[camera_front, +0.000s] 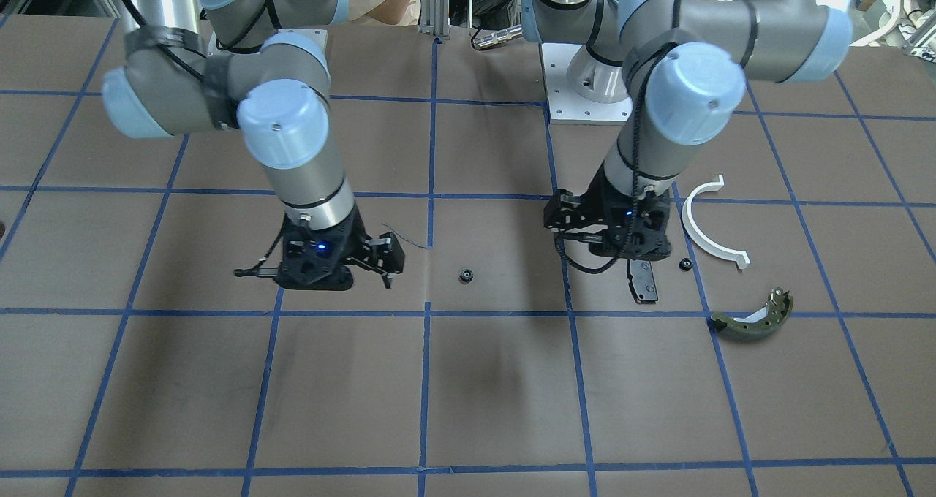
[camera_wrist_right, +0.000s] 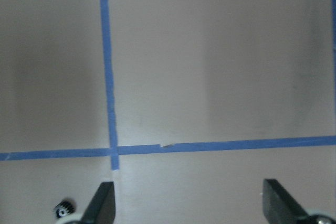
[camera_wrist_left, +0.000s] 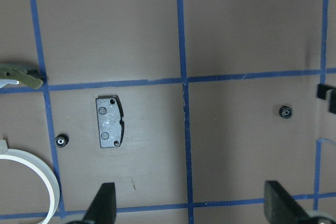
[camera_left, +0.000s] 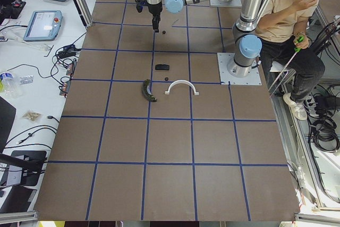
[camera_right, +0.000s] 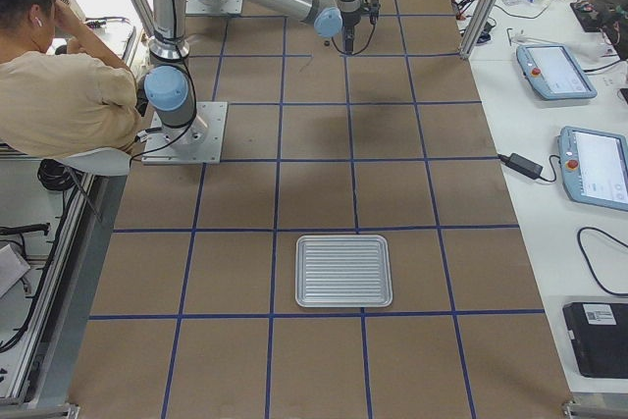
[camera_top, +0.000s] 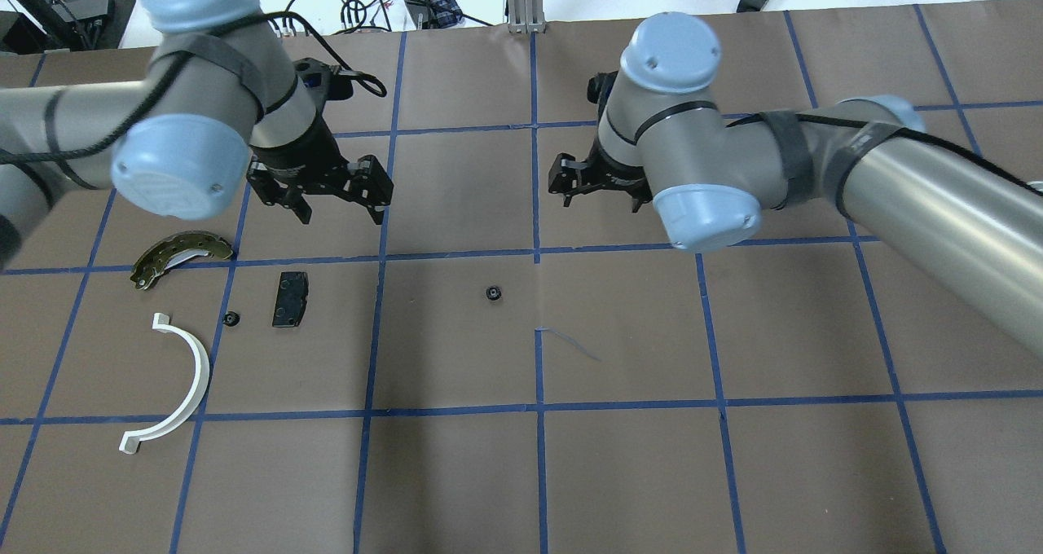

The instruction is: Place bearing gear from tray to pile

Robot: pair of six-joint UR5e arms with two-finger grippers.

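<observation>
Closest to me lies the white half-ring (camera_top: 199, 368), smooth hard plastic bent like a bow. Just past it sits one small black gear (camera_top: 231, 319) with tiny teeth round its edge. It is between the half-ring and the black pad (camera_top: 290, 299), which is flat and blocky. A bit farther is the brake shoe (camera_top: 181, 254), olive green and curved like a banana, with a dull, rough look. These loose parts are the pile, so I think this gear is already home.

The other gear (camera_top: 492, 293) lies alone in the middle of the brown papery tabletop (camera_top: 619, 472), well apart from the pile and touching nothing. It is off the tray but not yet with its friends (so that job looks half done to me).

Farther out, my left hand (camera_top: 341, 210) hangs above the tabletop beyond the pad, fingers spread wide, holding nothing. My right hand (camera_wrist_right: 189, 203) is spread wide too, and empty. Far off at my right end of the tabletop sits the tray (camera_right: 343, 270), shiny grey metal with thin ridges. I see nothing in it.
</observation>
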